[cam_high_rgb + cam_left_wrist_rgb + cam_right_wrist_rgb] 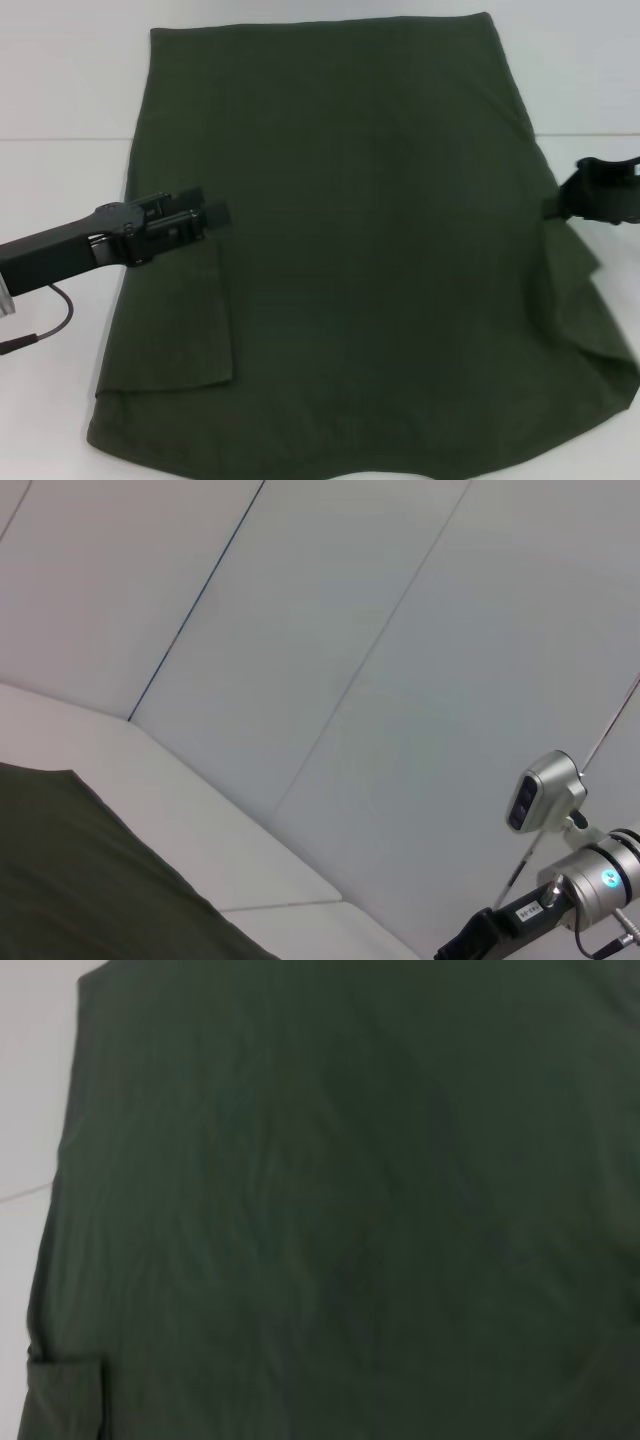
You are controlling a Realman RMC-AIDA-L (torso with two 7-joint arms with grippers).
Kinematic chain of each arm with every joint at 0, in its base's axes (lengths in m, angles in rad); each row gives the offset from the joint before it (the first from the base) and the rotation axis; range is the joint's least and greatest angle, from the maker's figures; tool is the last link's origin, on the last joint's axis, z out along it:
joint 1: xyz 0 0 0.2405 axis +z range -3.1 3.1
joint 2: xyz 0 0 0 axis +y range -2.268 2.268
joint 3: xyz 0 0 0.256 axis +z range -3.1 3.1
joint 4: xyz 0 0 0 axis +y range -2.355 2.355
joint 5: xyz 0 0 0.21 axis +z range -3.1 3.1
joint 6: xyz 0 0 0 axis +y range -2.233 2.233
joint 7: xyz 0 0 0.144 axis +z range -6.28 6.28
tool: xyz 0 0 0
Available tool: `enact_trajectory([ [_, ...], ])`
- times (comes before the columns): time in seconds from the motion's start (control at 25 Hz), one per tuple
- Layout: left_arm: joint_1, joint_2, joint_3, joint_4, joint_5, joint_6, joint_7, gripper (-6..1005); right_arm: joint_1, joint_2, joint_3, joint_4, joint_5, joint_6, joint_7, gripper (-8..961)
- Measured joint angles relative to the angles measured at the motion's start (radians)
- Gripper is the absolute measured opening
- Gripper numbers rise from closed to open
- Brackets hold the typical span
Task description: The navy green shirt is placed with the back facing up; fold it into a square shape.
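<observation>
I see the navy green shirt point(380, 260) flat on the white table point(60, 80), long axis running away from me; left gripper point(205, 222) over its folded-in left sleeve, right gripper point(552, 205) at its right edge; I cannot tell either's jaws.

Olive shirt point(370, 250) flat, left sleeve infolded

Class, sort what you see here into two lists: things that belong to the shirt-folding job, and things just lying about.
Belongs to the job:
shirt
left pincer, over the folded-in left sleeve
right pincer, at the right edge
table
cable, on the left arm

Just lying about:
nothing
</observation>
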Motion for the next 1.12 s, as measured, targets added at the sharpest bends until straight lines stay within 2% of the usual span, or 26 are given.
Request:
enact_trajectory([
  [0.32, 0.000, 0.001, 0.000, 0.000, -0.007, -0.002, 0.002, 725, 0.041, 0.025, -0.022, 0.007, 0.002, 0.028, 0.004, 138],
  [0.72, 0.003, 0.003, -0.002, 0.000, -0.009, -0.004, 0.001, 723, 0.056, 0.029, -0.050, 0.054, 0.029, 0.063, -0.051, 157],
  [0.92, 0.004, 0.003, -0.012, 0.000, -0.009, -0.004, 0.001, 724, 0.034, 0.019, -0.041, 0.057, 0.176, 0.034, -0.131, 166],
  [1.12, 0.002, 0.008, -0.013, 0.000, -0.009, -0.004, -0.032, 724, 0.006, -0.006, -0.017, 0.056, 0.212, -0.033, -0.136, 335],
])
